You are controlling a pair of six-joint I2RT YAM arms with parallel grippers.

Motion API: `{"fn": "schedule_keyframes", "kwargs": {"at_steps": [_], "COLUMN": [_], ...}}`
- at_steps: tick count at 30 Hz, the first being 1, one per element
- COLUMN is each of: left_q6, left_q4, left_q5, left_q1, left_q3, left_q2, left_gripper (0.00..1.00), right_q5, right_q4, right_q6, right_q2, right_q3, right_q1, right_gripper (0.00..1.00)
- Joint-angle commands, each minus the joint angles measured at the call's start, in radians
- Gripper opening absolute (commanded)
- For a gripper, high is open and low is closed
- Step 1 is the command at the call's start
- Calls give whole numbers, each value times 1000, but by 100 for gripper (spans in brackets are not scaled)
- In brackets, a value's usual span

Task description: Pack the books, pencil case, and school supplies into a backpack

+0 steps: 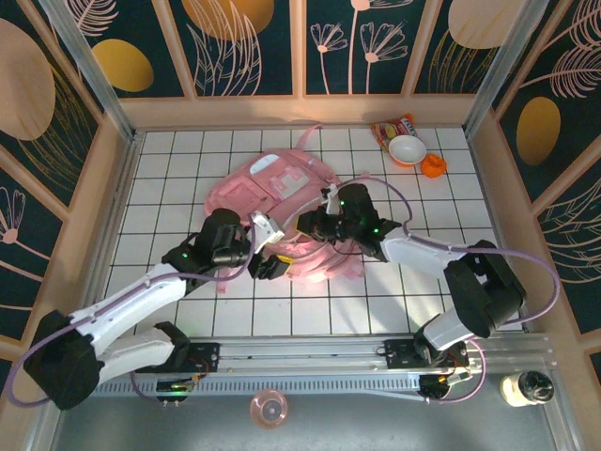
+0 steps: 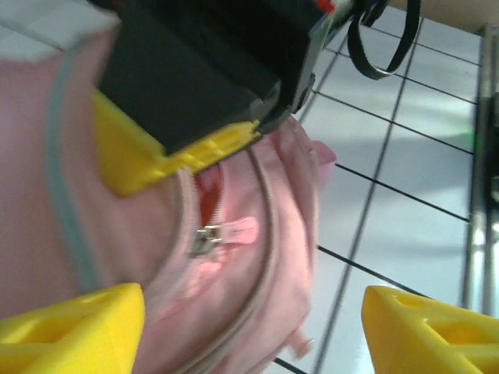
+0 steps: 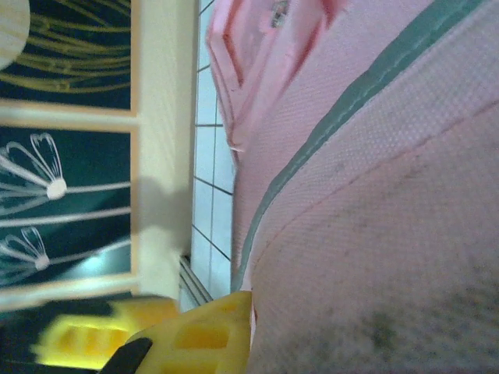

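Yellow-tipped, the left claw (image 2: 253, 331) gapes wide near the zipper pull (image 2: 224, 234) of the backpack (image 2: 156, 265). The right claw (image 1: 310, 228) pinches fabric just above that pull. Zipper work, I judge. Next: close squarely on the pull.

White tiled table (image 1: 169, 169): backpack (image 1: 272, 178), bowl (image 1: 407, 148), snack packet (image 1: 388, 125).

Backpack (image 1: 272, 183) interior out of sight

Your overhead view's evenly bright; by the left hand (image 2: 249, 327) it's blurred, glare washing the table (image 2: 405, 234) to its right.
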State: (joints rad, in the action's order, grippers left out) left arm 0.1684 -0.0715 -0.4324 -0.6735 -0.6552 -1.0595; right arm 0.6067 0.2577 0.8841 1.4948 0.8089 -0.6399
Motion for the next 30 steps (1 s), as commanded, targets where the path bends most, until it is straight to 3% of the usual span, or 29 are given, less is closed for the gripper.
{"fn": "schedule_keyframes", "kwargs": {"at_steps": [1, 4, 7, 12, 14, 17, 19, 21, 24, 27, 30], "left_q6": [232, 373, 481, 506, 498, 472, 447, 424, 379, 336, 319], "left_q4": [-38, -18, 12, 91, 137, 203, 214, 204, 178, 165, 143], "left_q5": [127, 200, 178, 128, 137, 141, 141, 129, 108, 82, 74], "left_q1": [2, 2, 1, 0, 0, 0, 0, 0, 0, 1, 3], "left_q3": [-12, 11, 15, -12, -14, -6, -3, -3, -8, -8, -12], "left_q2": [58, 56, -4, -140, -171, -179, -174, -171, -172, -174, -177], "left_gripper": [76, 79, 80, 76, 65, 40, 12, 0, 0, 0, 0], "right_q5": [172, 206, 231, 258, 261, 243, 188, 84, -153, -359, -438], "right_q4": [-113, -141, -136, -121, -110, -119, -169, -255, -398, -521, -574], "right_q6": [-223, -255, -250, -235, -226, -233, -262, -298, -340, -364, -366], "right_q2": [-31, -15, -6, 3, 4, -7, -42, -97, -214, -338, -419], "right_q3": [69, 89, 104, 126, 129, 128, 116, 102, 71, 46, 9], "right_q1": [29, 29, 29, 29, 29, 30, 33, 33, 15, -48, -117], "right_gripper": [0, 0, 0, 0, 0, 0, 11, 25, 35, 39, 40]}}
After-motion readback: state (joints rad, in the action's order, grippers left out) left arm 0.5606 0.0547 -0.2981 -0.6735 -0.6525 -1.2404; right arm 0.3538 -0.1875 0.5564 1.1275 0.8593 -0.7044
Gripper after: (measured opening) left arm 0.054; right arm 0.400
